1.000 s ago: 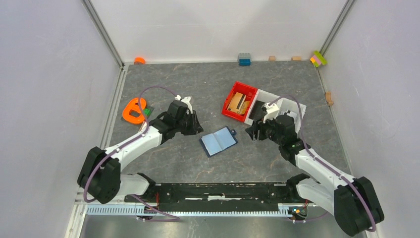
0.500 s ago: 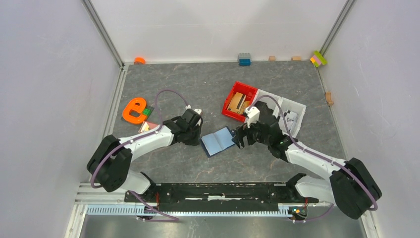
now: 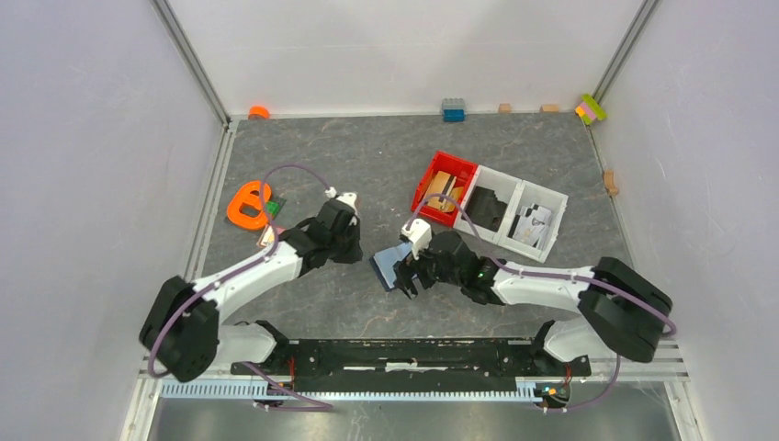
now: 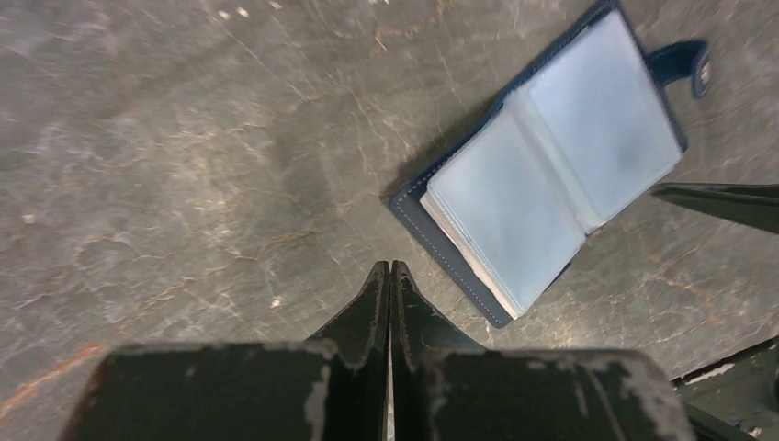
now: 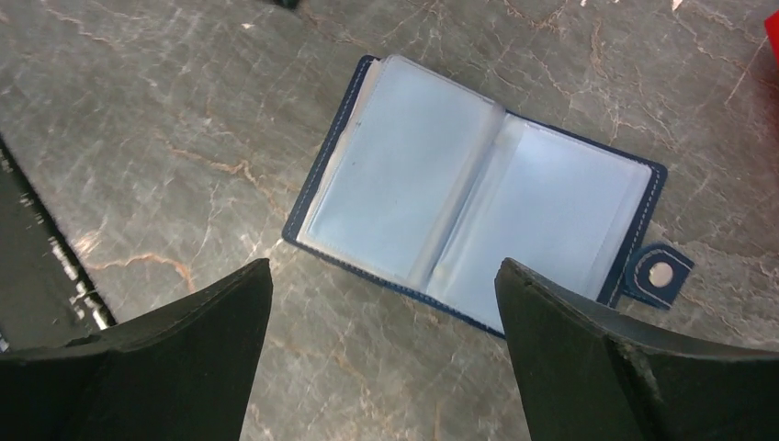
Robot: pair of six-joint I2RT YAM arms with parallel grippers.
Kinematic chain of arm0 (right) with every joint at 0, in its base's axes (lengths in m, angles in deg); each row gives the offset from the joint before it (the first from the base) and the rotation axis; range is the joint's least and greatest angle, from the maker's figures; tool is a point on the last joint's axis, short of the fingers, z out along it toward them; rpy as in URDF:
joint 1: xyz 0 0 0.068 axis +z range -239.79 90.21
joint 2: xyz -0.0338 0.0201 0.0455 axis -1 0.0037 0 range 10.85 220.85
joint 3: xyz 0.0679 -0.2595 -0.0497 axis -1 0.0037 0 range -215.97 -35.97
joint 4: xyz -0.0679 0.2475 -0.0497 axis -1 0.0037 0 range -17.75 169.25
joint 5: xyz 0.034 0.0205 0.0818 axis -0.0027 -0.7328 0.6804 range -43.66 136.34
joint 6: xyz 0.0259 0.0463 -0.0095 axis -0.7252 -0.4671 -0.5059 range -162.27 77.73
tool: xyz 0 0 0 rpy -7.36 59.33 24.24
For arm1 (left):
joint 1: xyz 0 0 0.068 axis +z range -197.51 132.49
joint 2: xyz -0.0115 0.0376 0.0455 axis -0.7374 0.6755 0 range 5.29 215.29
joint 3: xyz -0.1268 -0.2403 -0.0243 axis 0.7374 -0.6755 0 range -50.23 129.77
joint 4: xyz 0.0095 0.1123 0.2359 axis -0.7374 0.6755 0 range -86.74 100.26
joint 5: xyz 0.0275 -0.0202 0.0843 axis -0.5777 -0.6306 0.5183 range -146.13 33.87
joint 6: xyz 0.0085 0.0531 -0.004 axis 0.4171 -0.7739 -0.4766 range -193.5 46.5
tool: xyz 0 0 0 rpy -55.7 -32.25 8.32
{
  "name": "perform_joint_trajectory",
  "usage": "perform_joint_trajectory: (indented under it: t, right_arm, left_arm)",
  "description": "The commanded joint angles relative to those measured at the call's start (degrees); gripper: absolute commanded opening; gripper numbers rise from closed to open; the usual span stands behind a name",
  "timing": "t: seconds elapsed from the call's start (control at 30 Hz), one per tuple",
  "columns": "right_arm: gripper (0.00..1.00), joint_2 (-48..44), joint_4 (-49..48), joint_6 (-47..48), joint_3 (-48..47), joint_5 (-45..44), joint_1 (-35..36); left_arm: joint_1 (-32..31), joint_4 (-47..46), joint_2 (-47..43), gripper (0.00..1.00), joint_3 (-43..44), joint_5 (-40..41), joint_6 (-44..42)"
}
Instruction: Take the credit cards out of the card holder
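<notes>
Left end effector (image 4: 390,266): fingers pressed together, nothing between them. It points down at bare grey surface (image 4: 184,138), just beside the near-left corner of the card holder (image 4: 551,175), not touching it. In the top view the left end effector (image 3: 349,248) sits left of the card holder (image 3: 388,264).

Right end effector (image 5: 383,266): fingers spread wide apart, holding nothing. It hangs over the card holder (image 5: 478,193), one finger at each side of its near edge. Contact cannot be told. In the top view the right end effector (image 3: 404,276) covers part of the holder.

Card holder lies open and flat mid-surface, between the two arms. Dark navy cover, pale blue sleeves facing up, snap tab (image 5: 657,273) sticking out at one side. Credit cards cannot be made out in the sleeves.

Red tray (image 3: 423,186) with wooden blocks (image 3: 443,191) sits behind the holder, with a white tray (image 3: 561,204) touching its right side. Orange piece (image 3: 246,204) is far left, well apart.
</notes>
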Motion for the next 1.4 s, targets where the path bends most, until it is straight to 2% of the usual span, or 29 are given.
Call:
perform_joint_trajectory:
  t: [0.0, 0.3, 0.63, 0.83, 1.07, 1.37]
  right_arm:
    - [0.95, 5.43, -2.99, -1.31, -5.24, -8.29, 2.92]
    - [0.94, 14.30, 1.82, -0.98, -12.57, -18.47, 7.38]
    - [0.87, 21.24, 8.31, -2.90, -18.07, -17.66, 6.66]
    - [0.69, 20.84, 5.63, -5.29, -15.67, -8.88, 3.12]
    - [0.50, 20.24, 5.90, -5.47, -15.27, -8.32, 2.27]
    - [0.42, 14.31, 2.24, -5.52, -11.03, -6.29, 1.29]
  left_arm:
    - [1.66, -6.29, -7.93, 0.02, -3.84, 2.28, 0.23]
    - [1.68, -6.07, -7.42, 0.03, -3.27, 1.98, 0.09]
    - [1.68, -5.95, -6.28, 0.04, -2.83, 1.24, -0.12]
    - [1.66, -5.60, -5.87, 0.05, -2.61, 1.33, -0.12]
    - [1.68, -5.72, -4.66, 0.05, -2.33, 0.33, -0.30]
    - [1.68, -5.52, 3.25, 0.06, 0.08, -6.58, -0.67]
